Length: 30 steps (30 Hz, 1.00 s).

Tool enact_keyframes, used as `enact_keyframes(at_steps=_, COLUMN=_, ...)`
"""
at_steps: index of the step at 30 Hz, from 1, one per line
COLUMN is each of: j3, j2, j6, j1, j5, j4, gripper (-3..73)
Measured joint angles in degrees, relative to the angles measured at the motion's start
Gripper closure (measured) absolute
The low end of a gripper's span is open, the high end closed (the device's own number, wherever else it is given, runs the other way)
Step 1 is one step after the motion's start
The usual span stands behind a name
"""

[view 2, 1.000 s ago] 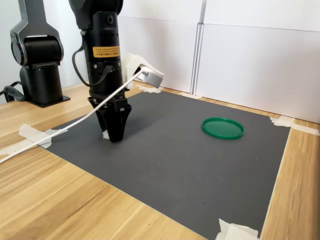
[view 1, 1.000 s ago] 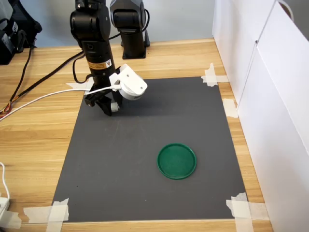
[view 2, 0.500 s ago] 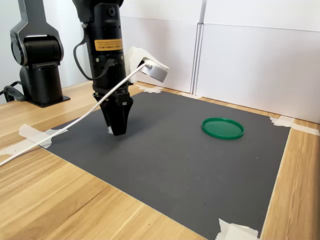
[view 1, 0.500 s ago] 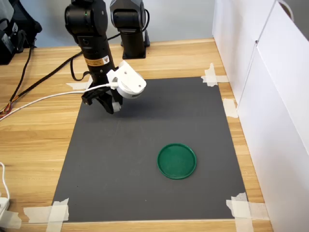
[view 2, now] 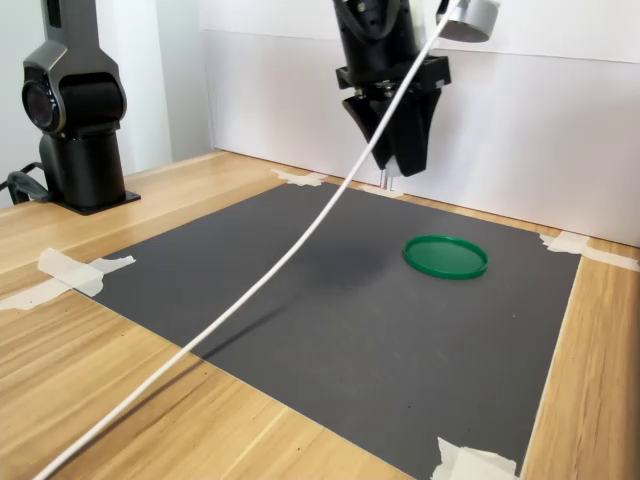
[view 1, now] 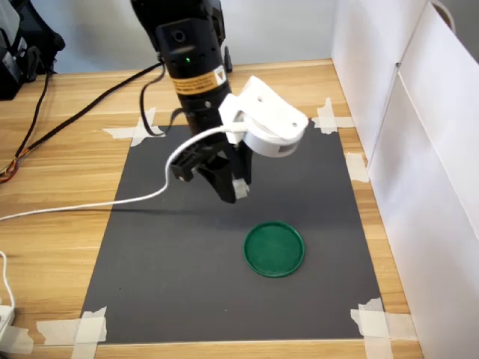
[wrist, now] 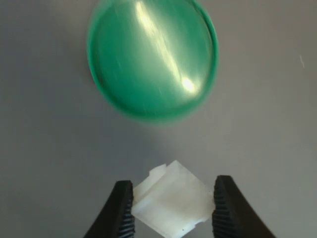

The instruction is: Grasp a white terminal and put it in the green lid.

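Claw [wrist: 172,210] clamped on the white terminal [wrist: 171,202], black ribbed fingers [wrist: 122,210] pressed to either side of the small blocky piece, seen in the wrist view with the green lid [wrist: 152,57] below and ahead on the dark mat [wrist: 44,148]. Raised clear of the mat in both exterior views, claw [view 1: 233,189] pointing down, terminal [view 1: 239,188] a pale sliver between the tips in the first exterior view and barely visible at the tips [view 2: 392,175] in the second exterior view. Green lid [view 1: 275,248] flat on the mat [view 1: 165,254], toward the first exterior view's lower right of the claw, near but apart; nothing inside it, bare green floor catching a streak of light in the wrist view. Same lid [view 2: 445,256] empty in the second exterior view, to the second exterior view's right of the hanging claw and lower down. Mat taped at its corners with pale strips [view 1: 82,326] to the wooden counter [view 1: 52,224]. White cable [view 2: 250,290] slung from the wrist camera housing [view 1: 268,127] across the mat and off toward the first exterior view's left. Second black arm base [view 2: 75,110] standing on the counter at the second exterior view's left; white panels [view 1: 419,149] walling the first exterior view's right side.
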State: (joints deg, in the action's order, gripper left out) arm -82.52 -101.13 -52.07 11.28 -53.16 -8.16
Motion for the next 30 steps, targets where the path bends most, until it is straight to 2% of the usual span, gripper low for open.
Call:
enact_keyframes(at_steps=5, j3=-4.01, j2=-7.26, j6=5.41, j1=3.9, j5=0.36, j4=0.81, gripper=32.6)
enact_keyframes(at_steps=9, j3=-4.5, j2=-11.57, j6=8.28, j1=4.57, j5=1.93, j4=2.33, gripper=32.6)
enact_keyframes(at_steps=15, j3=-4.5, j2=-13.54, j6=8.99, j1=4.57, j5=2.94, j4=5.31, gripper=32.6)
enact_keyframes(at_steps=24, j3=-4.52, j2=-14.28, j6=8.99, j1=4.57, j5=3.78, j4=5.33, gripper=32.6)
enact_keyframes(at_steps=27, j3=-4.52, j2=-14.4, j6=8.99, j1=4.57, j5=3.78, j4=5.4, gripper=28.4)
enact_keyframes(at_steps=30, j3=-4.52, j2=-14.33, j6=8.99, j1=4.57, j5=3.78, j4=5.45, gripper=17.2)
